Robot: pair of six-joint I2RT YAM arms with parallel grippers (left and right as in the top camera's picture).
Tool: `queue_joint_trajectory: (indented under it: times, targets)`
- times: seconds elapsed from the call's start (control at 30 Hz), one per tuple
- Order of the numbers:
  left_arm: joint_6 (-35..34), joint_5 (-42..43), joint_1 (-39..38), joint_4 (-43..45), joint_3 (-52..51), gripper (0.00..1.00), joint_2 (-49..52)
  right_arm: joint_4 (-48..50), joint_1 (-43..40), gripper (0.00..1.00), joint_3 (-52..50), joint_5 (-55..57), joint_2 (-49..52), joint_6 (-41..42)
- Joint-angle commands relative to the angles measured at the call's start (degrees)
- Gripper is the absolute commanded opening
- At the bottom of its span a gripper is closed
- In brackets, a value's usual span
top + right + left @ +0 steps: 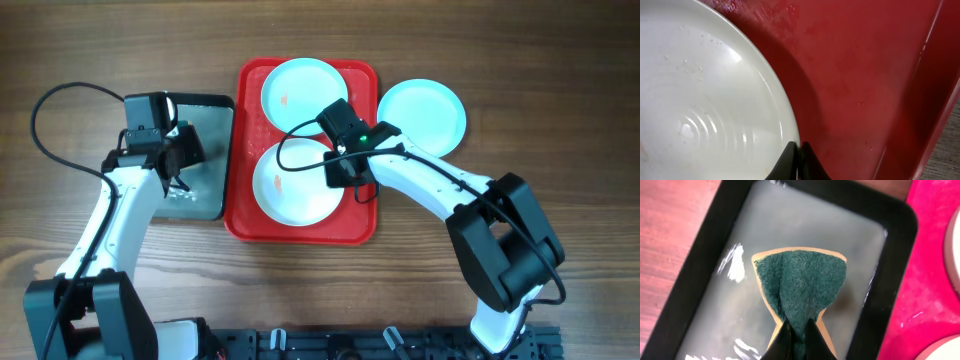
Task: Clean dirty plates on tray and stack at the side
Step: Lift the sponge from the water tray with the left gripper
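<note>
Sponge (800,280) hangs pinched in the left gripper (799,330) over the wet grey tray (900,225); the right gripper (799,149) nips the rim of the white plate (705,100) on the red tray (865,75). Best to hold that rim firm and scrub the smudge lightly, in circles.

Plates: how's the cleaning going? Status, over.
Left tool shut on sponge, over grey tray. Right tool shut on white plate rim, on red tray. One blue plate aside. Nothing blocking.
</note>
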Motion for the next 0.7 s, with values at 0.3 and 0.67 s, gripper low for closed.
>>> queue_joint_trajectory:
  times: [0.3,0.67]
  targets:
    - [-1.03,-1.29,0.15,-0.74,-0.22,0.04,-0.66,0.31,-0.02,0.04,-0.52,-0.85,-1.03,0.24]
    - [-1.01,-2.62,0.15,-0.7,-0.22,0.04,-0.66,0.28,-0.02,0.05,-0.57,-0.85,-1.03,0.2]
